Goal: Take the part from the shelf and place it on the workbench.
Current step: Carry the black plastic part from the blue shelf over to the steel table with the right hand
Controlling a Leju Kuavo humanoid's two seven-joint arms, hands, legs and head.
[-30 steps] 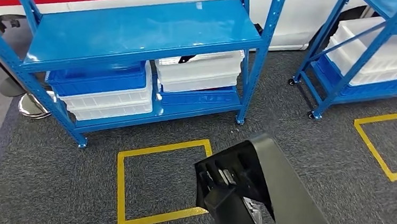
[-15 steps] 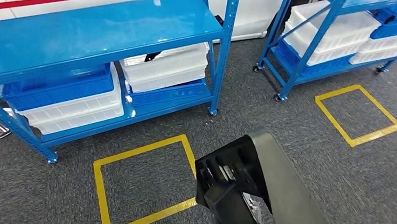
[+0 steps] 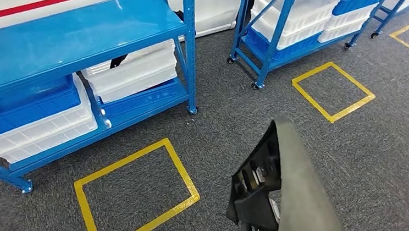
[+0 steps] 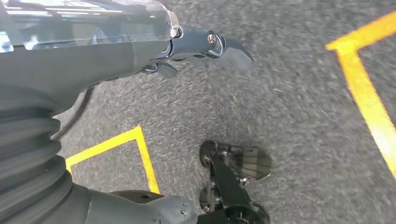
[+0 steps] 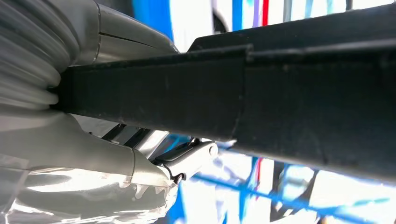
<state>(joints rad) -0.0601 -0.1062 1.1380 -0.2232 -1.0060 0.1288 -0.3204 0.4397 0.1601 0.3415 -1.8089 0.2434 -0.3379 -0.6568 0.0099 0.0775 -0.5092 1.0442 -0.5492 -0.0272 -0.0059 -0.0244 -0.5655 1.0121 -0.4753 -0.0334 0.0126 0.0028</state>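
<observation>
The whole picture has slid since a moment ago, so my head camera has turned; the things themselves did not move. The big blue shelf (image 3: 76, 33) now sits farther to my left and is cut off at the edge. The second blue shelf (image 3: 287, 22) on wheels has come closer to the middle at the top. The yellow tape square (image 3: 136, 190) on the grey carpet (image 3: 387, 152) in front of me has slid left too, and another yellow square (image 3: 334, 91) now lies below the second shelf.

On the low level of the big shelf are white bins (image 3: 134, 71) and a blue bin (image 3: 24, 104), stacked.

The black part (image 3: 286, 199) is long and dark, with a grey top face. It is low in my view, right of the middle, and it points up and away from me. In my right wrist view it runs like a thick black bar across the picture, right against my right hand (image 5: 93, 154). My grey thumb lies under it and my palm is behind it, so I am holding it.

My left hand (image 4: 201, 46) hangs over the carpet with nothing in it. Its dark fingers (image 4: 233, 49) stick out, a little apart.

I cannot read any writing or labels.
</observation>
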